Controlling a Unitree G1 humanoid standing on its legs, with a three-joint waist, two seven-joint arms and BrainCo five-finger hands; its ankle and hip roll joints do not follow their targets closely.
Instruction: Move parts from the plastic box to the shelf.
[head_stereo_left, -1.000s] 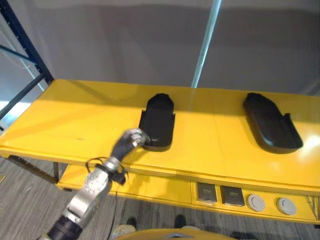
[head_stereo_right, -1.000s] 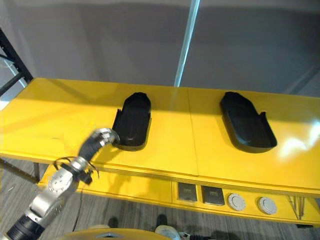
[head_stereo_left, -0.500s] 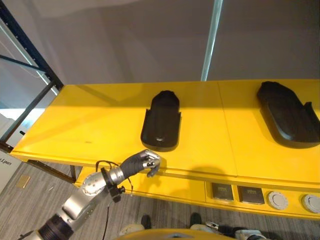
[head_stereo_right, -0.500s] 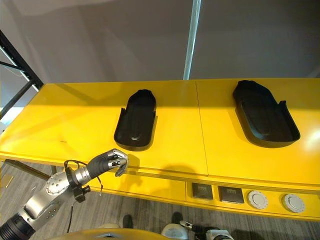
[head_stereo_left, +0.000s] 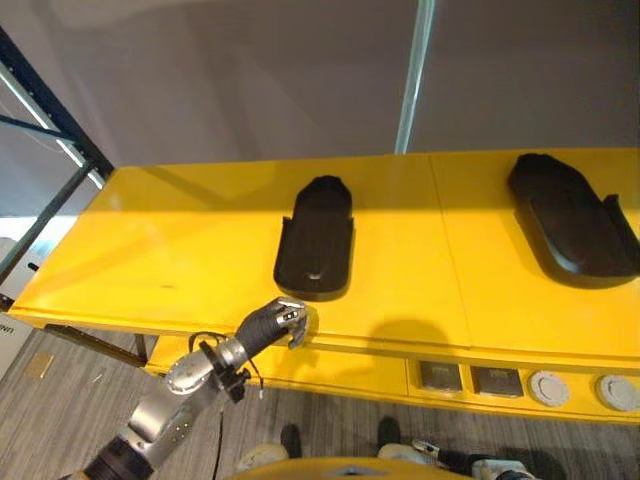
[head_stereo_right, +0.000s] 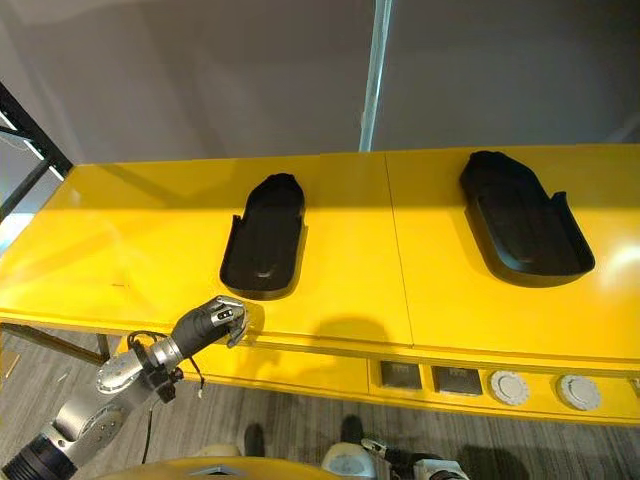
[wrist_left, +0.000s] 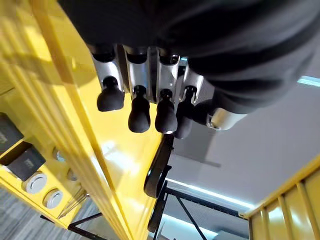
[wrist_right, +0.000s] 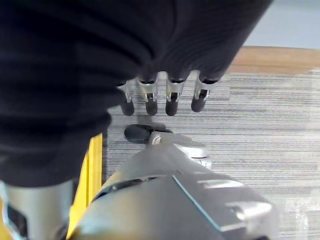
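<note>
Two black plastic parts shaped like long scoops lie on the flat yellow metal shelf (head_stereo_left: 180, 250). One part (head_stereo_left: 316, 240) is near the middle of the shelf. The other part (head_stereo_right: 520, 220) lies well apart from it, toward the robot's right.

The left hand (head_stereo_left: 272, 322) is at the front edge of the shelf, just in front of the middle part and not touching it. The left wrist view shows what the eye views do not: its fingers (wrist_left: 139, 114) are curled in a row and hold nothing, with the other part seen from its side past them.

The right wrist view shows the right hand (wrist_right: 150, 95) hanging over the grey striped floor (wrist_right: 260, 115). Its fingers are loose, a little apart, and hold nothing.

Under the shelf's front edge sit two dark square sockets (head_stereo_right: 430, 378) and round white buttons (head_stereo_right: 545, 388).
</note>
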